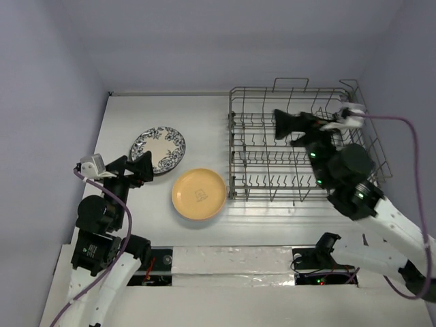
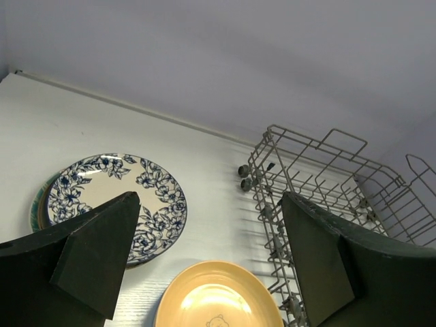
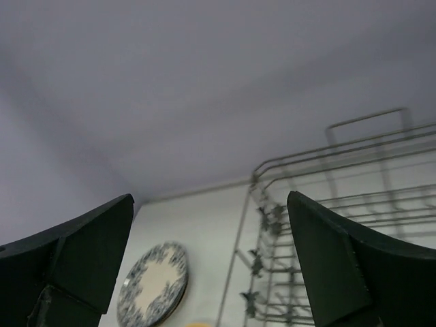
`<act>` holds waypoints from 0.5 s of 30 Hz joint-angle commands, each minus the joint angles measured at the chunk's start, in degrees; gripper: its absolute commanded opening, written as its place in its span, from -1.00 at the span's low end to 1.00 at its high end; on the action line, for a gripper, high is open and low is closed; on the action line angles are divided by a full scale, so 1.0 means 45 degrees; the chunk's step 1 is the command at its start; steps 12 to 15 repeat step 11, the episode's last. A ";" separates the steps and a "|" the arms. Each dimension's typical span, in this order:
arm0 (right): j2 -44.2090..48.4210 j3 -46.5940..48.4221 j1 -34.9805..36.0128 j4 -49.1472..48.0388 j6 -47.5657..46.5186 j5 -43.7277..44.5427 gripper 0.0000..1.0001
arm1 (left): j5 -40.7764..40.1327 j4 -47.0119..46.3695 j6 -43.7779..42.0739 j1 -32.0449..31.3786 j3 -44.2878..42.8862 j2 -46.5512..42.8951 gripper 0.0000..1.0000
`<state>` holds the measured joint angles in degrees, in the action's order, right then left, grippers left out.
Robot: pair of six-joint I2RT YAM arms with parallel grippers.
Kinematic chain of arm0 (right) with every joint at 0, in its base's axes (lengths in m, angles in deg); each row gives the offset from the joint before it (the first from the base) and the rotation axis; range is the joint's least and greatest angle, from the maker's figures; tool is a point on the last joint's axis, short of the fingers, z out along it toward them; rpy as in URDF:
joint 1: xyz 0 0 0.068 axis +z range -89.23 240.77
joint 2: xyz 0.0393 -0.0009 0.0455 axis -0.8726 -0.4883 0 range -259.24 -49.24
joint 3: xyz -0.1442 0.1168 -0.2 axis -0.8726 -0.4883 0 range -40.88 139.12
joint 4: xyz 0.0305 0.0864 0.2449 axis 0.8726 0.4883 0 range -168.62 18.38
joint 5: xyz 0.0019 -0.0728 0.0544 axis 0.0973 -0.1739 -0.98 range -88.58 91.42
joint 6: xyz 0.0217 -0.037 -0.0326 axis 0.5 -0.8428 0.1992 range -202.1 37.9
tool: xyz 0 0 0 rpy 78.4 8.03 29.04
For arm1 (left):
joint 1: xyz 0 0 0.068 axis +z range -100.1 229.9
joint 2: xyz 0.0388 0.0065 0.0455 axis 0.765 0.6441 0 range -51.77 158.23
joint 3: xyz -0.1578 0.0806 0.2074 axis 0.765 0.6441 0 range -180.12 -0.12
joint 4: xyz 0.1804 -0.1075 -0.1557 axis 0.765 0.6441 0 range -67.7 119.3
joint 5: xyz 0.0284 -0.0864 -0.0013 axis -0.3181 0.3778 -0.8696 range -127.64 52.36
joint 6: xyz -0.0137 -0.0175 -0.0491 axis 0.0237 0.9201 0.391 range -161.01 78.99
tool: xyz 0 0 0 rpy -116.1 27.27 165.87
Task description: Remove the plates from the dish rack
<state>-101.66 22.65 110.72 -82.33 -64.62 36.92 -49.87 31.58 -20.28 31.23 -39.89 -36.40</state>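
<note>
- Nearest, the yellow-orange plate (image 1: 198, 193) lies flat on the table (image 1: 122, 116), just left of the dish rack (image 1: 300, 146), by its near corner.
- Your left gripper (image 1: 133, 168) hangs well left of the dish rack, jaws spread wide, holding nothing.
- The blue floral plate (image 1: 159, 150) tops a small stack left of the dish rack.
- Your right gripper (image 1: 289, 131) hovers over the dish rack's far half, jaws wide apart, empty.

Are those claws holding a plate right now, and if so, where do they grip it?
No. The left gripper and the right gripper both stand open and empty.
</note>
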 commanded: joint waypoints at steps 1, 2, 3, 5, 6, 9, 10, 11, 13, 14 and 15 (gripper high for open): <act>0.1683 -0.0934 0.0071 0.0158 -0.1518 0.3692 1.00 | 0.0315 -0.0499 -0.0154 -0.0049 -0.0225 0.0216 0.67; 0.2694 -0.1552 0.0071 0.0198 -0.1926 0.4794 1.00 | 0.0315 -0.0519 -0.0154 -0.0049 -0.0283 0.0197 0.68; 0.3149 -0.1791 0.0071 0.0179 -0.2065 0.5037 1.00 | 0.0335 -0.0538 -0.0173 -0.0049 -0.0419 0.0196 0.69; 0.4376 -0.2607 0.0071 -0.0364 -0.2203 0.5506 1.00 | 0.0451 -0.0597 -0.0290 -0.0049 -0.0615 0.0235 0.71; 0.4693 -0.2845 0.0071 -0.0484 -0.2107 0.5508 1.00 | 0.0510 -0.0616 -0.0349 -0.0049 -0.0886 0.0274 0.71; 0.5146 -0.3355 0.0071 -0.0583 -0.1541 0.5196 1.00 | 0.0667 -0.0734 -0.0603 -0.0049 -0.1260 0.0606 0.73; 0.5107 -0.3394 0.0071 -0.0564 -0.1423 0.5118 1.00 | 0.0609 -0.0714 -0.0603 -0.0049 -0.1299 0.0761 0.74; 0.5029 -0.3394 0.0071 -0.0563 -0.1306 0.4885 1.00 | 0.0550 -0.0734 -0.0603 -0.0049 -0.1338 0.0840 0.77; 0.5029 -0.3394 0.0071 -0.0563 -0.1306 0.4885 1.00 | 0.0550 -0.0734 -0.0603 -0.0049 -0.1338 0.0840 0.77; 0.5029 -0.3394 0.0071 -0.0563 -0.1306 0.4885 1.00 | 0.0550 -0.0734 -0.0603 -0.0049 -0.1338 0.0840 0.77; 0.5029 -0.3394 0.0071 -0.0563 -0.1306 0.4885 1.00 | 0.0550 -0.0734 -0.0603 -0.0049 -0.1338 0.0840 0.77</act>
